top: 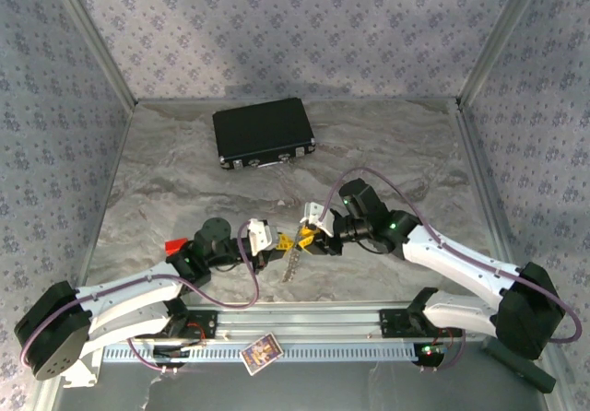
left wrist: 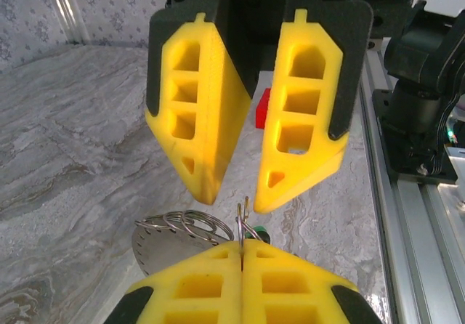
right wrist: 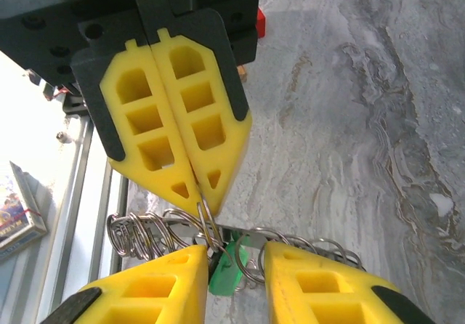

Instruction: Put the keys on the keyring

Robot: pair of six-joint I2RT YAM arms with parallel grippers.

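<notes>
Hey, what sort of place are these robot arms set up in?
Probably a lab-style robot test booth: patterned walls on an aluminium frame, a marble-look tabletop, and a left arm and right arm bolted to a rail at its near edge.

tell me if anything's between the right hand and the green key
Nothing visible does. The green key sits between the open fingers of the right hand, up against the keyring, which the left hand pinches shut.

Bright, even overhead light; faint shadows; right wrist left edge overexposed
</notes>
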